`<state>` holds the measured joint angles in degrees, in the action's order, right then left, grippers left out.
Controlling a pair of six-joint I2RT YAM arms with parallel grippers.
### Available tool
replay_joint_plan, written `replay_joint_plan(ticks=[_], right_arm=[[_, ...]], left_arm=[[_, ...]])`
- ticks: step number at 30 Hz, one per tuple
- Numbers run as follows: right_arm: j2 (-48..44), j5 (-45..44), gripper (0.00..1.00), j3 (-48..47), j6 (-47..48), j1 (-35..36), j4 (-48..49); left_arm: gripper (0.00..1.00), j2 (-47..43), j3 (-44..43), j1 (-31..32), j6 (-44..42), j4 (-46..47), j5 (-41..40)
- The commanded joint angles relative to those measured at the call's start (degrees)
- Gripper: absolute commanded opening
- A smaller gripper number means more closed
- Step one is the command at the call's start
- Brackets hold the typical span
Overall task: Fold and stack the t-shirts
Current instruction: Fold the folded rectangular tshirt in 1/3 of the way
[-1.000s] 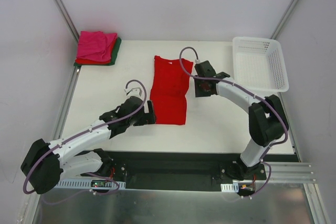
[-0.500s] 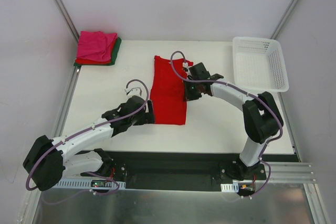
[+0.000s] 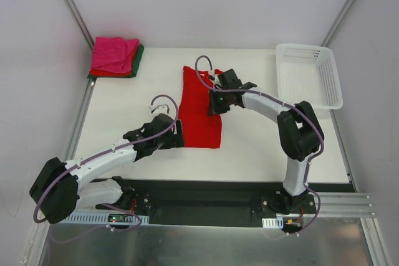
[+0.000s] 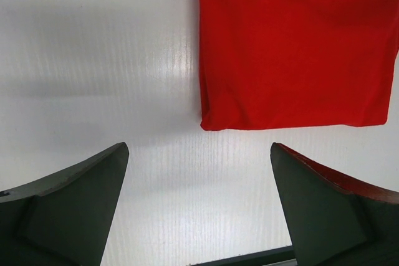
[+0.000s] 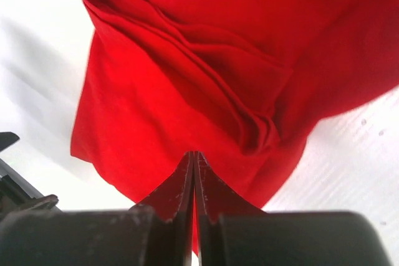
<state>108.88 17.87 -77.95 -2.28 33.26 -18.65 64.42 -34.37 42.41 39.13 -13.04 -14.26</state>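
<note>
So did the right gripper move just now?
Yes. The right gripper slid left, away from the white basket, and now sits over the red t-shirt at its right edge.

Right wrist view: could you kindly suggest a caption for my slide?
Shut right gripper at the rumpled folds of the bright red cloth t-shirt on the white table.

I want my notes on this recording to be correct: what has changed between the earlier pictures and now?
The right fingers moved left onto the red t-shirt at its right edge and shut; whether they pinch cloth is unclear. The left fingers stayed open by its near left corner. The folded stack and basket did not move.
</note>
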Motion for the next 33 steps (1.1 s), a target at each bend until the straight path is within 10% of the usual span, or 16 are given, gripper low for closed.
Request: replay_joint_plan(ticks=[1, 8, 18, 33], right_arm=[[1.8, 2.0, 0.01, -3.8, 0.4, 0.2, 1.9], [3.8, 0.2, 0.01, -6.0, 1.1, 0.2, 1.1], [-6.3, -7.6, 0.44, -3.9, 4.2, 0.0, -1.7], [-6.6, -10.4, 0.48, -0.6, 5.9, -1.8, -2.3]], left_arm=[[0.98, 0.5, -2.5, 0.3, -1.3, -0.4, -2.3], [0.97, 0.4, -2.3, 0.3, -1.5, -0.5, -2.5], [0.97, 1.0, -2.8, 0.3, -1.6, -0.4, -2.2], [0.96, 1.9, -3.5, 0.2, -1.9, -0.3, -2.3]])
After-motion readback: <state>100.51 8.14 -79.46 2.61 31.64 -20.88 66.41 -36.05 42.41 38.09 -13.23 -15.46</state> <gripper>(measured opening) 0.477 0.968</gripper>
